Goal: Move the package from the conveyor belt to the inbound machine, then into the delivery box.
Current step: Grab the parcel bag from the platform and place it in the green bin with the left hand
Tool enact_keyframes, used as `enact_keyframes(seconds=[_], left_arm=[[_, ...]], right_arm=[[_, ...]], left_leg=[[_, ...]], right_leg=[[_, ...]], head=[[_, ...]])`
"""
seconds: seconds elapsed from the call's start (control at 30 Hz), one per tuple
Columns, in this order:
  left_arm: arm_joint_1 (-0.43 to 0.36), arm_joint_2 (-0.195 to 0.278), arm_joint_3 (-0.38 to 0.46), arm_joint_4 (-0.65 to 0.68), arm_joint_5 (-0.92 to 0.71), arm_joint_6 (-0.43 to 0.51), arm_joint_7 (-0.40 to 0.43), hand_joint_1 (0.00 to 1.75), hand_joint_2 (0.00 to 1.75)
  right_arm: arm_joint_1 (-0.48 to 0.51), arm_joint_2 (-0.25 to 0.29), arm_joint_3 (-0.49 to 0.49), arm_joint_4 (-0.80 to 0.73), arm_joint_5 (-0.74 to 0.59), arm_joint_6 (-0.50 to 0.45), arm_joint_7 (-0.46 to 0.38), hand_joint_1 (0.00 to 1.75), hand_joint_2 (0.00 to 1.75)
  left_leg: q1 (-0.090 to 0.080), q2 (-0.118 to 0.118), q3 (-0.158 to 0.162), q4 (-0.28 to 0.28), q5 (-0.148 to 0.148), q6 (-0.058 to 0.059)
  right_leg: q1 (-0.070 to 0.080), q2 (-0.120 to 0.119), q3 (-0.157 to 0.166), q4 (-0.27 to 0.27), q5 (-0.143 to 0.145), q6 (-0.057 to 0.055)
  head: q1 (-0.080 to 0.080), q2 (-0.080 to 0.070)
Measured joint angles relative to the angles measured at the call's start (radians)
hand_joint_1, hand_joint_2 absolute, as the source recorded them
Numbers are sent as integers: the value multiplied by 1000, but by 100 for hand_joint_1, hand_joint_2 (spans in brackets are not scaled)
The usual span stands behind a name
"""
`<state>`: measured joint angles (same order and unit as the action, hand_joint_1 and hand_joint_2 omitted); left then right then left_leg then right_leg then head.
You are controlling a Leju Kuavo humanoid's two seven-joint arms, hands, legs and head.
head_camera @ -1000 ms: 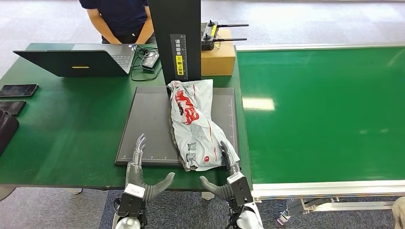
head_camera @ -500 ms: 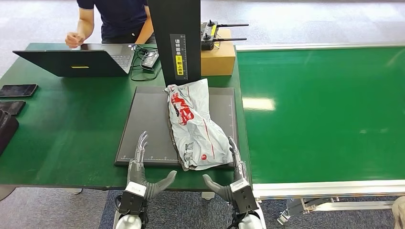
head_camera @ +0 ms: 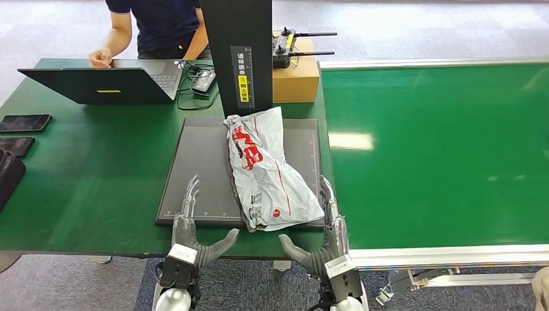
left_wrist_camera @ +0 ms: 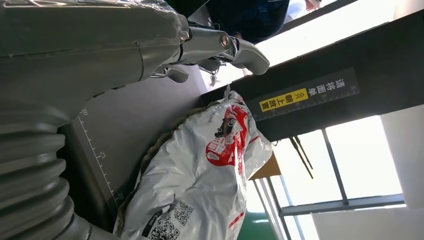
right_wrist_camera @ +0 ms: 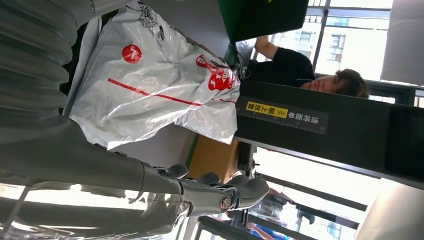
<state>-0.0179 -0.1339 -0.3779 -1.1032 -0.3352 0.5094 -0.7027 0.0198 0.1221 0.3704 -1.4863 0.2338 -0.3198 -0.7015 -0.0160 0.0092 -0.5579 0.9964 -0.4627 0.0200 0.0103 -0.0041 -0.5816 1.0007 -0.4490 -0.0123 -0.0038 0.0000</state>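
A white plastic package (head_camera: 267,170) with red print lies lengthwise on the dark scanning plate (head_camera: 201,162) of the inbound machine, under its black column (head_camera: 237,55). My left hand (head_camera: 193,233) is open at the plate's near edge, left of the package, with fingers stretched flat and thumb out. Just right of the package's near end is my right hand (head_camera: 324,236), open and holding nothing. The package (left_wrist_camera: 200,175) lies close beside my left hand (left_wrist_camera: 100,55) in the left wrist view. It also lies free beside my right hand (right_wrist_camera: 125,175) as the package (right_wrist_camera: 150,85) in the right wrist view.
The green conveyor belt (head_camera: 440,149) runs along the right. A cardboard box (head_camera: 296,78) with a controller on top stands behind the plate. On the green table (head_camera: 84,168) sit a laptop (head_camera: 103,83) and phones (head_camera: 24,122) at the left. A person (head_camera: 158,26) stands behind the laptop.
My right hand has drawn back off the package's near end and shifted right. The package settled slightly on the plate. The person's hand moved onto the laptop.
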Motion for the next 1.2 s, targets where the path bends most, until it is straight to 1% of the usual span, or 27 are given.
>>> enact_keyframes(seconds=[0.1,0.23,0.5,0.57,0.67,0.73,0.83,0.93,1.0,1.1,1.2], left_arm=[[-2,0,0,0,0,-10,0,0,175],[-8,-3,1,0,-2,-22,0,0,175],[-11,-3,1,0,-3,-21,0,0,175],[-11,-3,1,0,-18,-9,0,0,175],[-11,-3,1,0,-67,32,0,0,175],[-11,-2,3,0,-106,59,0,0,175],[-12,1,15,-10,-177,72,0,0,175],[-17,3,38,-37,-281,54,11,0,175],[-27,3,55,-55,-377,35,28,0,175],[-64,3,66,-65,-514,7,63,0,175],[-127,2,66,-56,-620,-28,107,0,175]], right_arm=[[2,-3,0,-3,8,-13,0,0,175],[15,-4,-3,-5,17,-25,0,0,175],[40,-6,-7,-8,15,-6,1,0,175],[41,-6,-8,-8,15,-2,1,0,175],[43,-7,-9,-10,14,0,1,0,175],[45,-8,-11,-13,9,0,1,0,175],[48,-8,-16,-18,-1,-2,2,0,175],[55,-10,-23,-20,-7,-8,2,0,175],[60,-14,-25,-25,-13,-15,2,0,175],[69,-18,-26,-34,-18,-21,2,0,175],[79,-19,-29,-49,-8,-19,2,0,175]], left_leg=[[0,0,0,0,0,0],[0,0,0,0,0,0],[0,0,0,0,0,0],[0,0,0,0,0,0],[0,0,0,0,0,0],[0,0,0,0,0,0],[0,0,0,0,0,0],[0,0,0,0,0,0],[0,0,0,0,0,0],[0,0,0,0,0,0],[0,0,0,0,0,0]], right_leg=[[0,0,0,0,0,0],[0,0,0,0,0,0],[0,0,0,0,0,0],[0,0,0,0,0,0],[0,0,0,0,0,0],[0,0,0,0,0,0],[0,0,0,0,0,0],[0,0,0,0,0,0],[0,0,0,0,0,0],[0,0,0,0,0,0],[0,0,0,0,1,0]], head=[[0,0],[0,0],[0,0],[0,0],[0,0],[0,0],[0,0],[0,0],[0,0],[0,0],[0,0]])
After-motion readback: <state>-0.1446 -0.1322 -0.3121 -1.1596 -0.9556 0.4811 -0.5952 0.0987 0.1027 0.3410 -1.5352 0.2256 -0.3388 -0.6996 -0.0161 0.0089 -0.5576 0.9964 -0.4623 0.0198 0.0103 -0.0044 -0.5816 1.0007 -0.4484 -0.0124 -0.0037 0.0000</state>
